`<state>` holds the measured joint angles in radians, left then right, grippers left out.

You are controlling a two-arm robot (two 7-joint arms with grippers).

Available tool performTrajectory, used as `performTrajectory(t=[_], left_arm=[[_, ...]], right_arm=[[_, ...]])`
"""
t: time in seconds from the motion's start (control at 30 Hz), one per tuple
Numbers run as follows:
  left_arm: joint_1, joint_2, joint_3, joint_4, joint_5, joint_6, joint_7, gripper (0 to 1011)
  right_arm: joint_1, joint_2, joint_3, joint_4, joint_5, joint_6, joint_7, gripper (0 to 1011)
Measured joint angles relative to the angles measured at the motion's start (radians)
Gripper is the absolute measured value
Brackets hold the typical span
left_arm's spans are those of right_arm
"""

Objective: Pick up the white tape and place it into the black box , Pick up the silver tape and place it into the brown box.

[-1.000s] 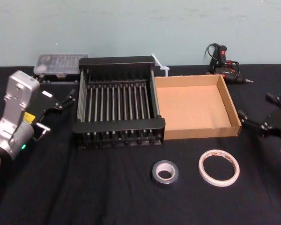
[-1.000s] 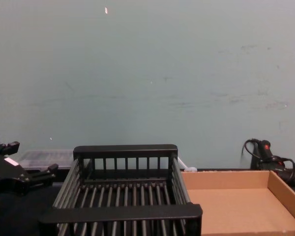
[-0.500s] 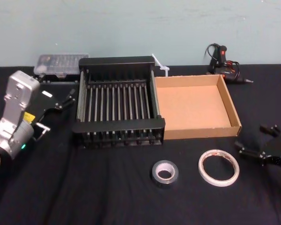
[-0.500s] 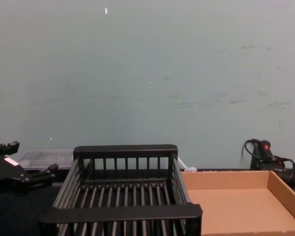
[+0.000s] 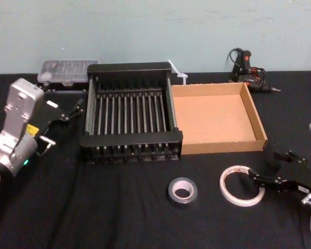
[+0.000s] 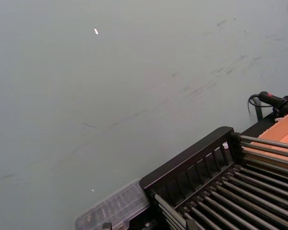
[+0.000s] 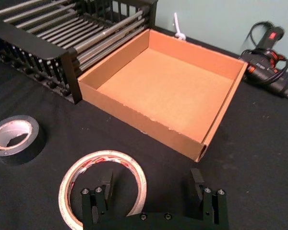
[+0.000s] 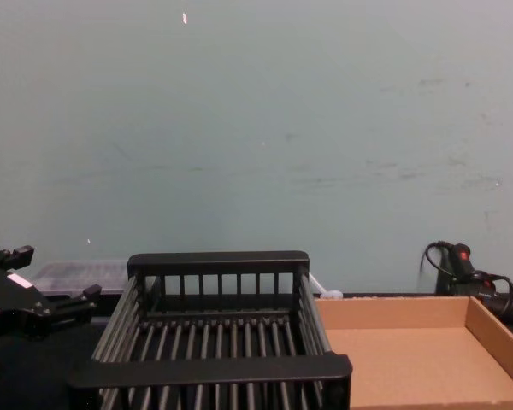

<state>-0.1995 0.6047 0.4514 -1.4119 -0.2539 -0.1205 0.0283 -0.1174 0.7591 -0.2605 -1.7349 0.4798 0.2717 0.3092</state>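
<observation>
Right end effector [image 7: 152, 184], fingers spread, hovers above the white tape [image 7: 105, 158]. The roll lies flat on the counter [image 5: 119, 218] beside the silver tape [image 5: 171, 194], in front of the cardboard tray [image 5: 223, 146]. We see the left end effector [image 5: 72, 109], also spread, left of the black basket [image 5: 132, 137].

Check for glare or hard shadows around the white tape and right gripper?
Head view: even light, no glare, but the black right gripper blends into the black cloth by the white tape. Right wrist view: only soft shadows, its open fingers stand out against the tape. Chest view: left gripper parked, dark on dark.
</observation>
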Motion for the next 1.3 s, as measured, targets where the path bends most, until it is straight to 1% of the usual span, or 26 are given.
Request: performTrajectory(t=[0.3,0.63,0.87,1.3], left_arm=[[0.000,0.000,0.000,0.000,0.000,0.000,0.000,1001],[0.000,0.000,0.000,0.000,0.000,0.000,0.000,1001],[0.000,0.000,0.000,0.000,0.000,0.000,0.000,1001],[0.000,0.000,0.000,0.000,0.000,0.000,0.000,1001]], right_arm=[[0.033,-0.033,-0.020,0.040,-0.032,0.025,0.024,1002],[0.058,-0.062,-0.029,0.074,-0.065,0.037,0.044,1002],[0.070,-0.082,-0.028,0.095,-0.086,0.045,0.055,1002],[0.072,-0.100,-0.009,0.107,-0.096,0.057,0.069,1003]])
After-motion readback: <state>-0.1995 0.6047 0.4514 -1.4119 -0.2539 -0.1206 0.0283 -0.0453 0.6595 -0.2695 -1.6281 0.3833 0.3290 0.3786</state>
